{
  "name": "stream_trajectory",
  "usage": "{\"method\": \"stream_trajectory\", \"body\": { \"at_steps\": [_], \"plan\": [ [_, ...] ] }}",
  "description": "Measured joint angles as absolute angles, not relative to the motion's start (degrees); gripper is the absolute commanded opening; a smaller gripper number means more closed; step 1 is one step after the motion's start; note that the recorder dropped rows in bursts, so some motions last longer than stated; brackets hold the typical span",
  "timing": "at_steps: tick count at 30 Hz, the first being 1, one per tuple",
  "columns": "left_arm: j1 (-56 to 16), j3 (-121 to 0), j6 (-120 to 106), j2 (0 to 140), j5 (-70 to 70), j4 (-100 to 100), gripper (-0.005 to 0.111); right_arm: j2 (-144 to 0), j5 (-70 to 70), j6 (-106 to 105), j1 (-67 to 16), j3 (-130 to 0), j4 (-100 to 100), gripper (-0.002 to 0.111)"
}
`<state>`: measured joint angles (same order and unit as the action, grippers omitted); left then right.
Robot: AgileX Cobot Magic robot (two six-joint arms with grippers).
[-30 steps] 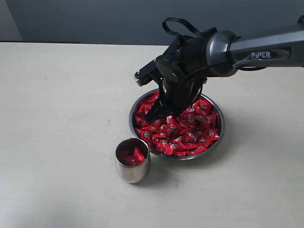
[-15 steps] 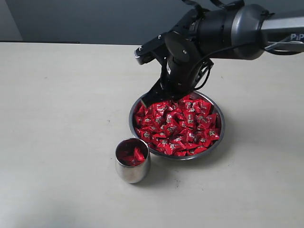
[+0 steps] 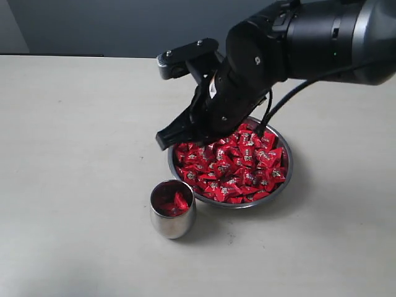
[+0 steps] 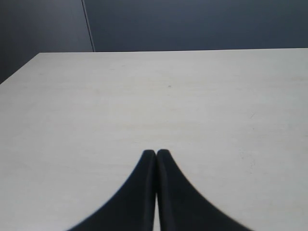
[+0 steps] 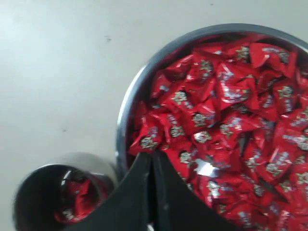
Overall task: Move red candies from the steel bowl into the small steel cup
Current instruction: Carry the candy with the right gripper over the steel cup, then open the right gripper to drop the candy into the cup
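Note:
The steel bowl (image 3: 290, 166) (image 5: 124, 126) is heaped with red candies (image 3: 244, 168) (image 5: 226, 108). In front of it, a little to the left, stands the small steel cup (image 3: 172, 225) (image 5: 91, 162) with a few red candies (image 3: 173, 201) (image 5: 79, 198) inside. My right gripper (image 3: 162, 141) (image 5: 152, 155) is shut and hangs above the bowl's left rim, tips pointing left and down toward the cup's side. No candy shows between its tips; one lies just beyond them in the right wrist view. My left gripper (image 4: 156, 152) is shut over bare table, out of the exterior view.
The pale table (image 3: 74, 154) runs out to the left and front of the cup. A dark wall (image 3: 124, 25) stands behind the table's far edge. The thick black right arm (image 3: 322, 37) crosses above the bowl's back.
The right gripper has lifted out of the candy pile and swung up and to the left, still shut. Bowl and cup have not moved.

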<state>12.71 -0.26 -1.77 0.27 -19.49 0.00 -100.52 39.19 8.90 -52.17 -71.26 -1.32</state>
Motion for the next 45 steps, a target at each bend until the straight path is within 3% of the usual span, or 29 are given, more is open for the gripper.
{"method": "stream_trajectory", "body": {
  "at_steps": [7,45],
  "plan": [
    [12.71,-0.26,-1.77,0.27,-19.49,0.0,0.0,-99.62,35.5,8.67,-59.93,-69.49,-0.4,0.0],
    [12.71,-0.26,-1.77,0.27,-19.49,0.0,0.0,-102.48,34.62,0.0,-60.05,-69.42,9.08,0.001]
  ]
}}
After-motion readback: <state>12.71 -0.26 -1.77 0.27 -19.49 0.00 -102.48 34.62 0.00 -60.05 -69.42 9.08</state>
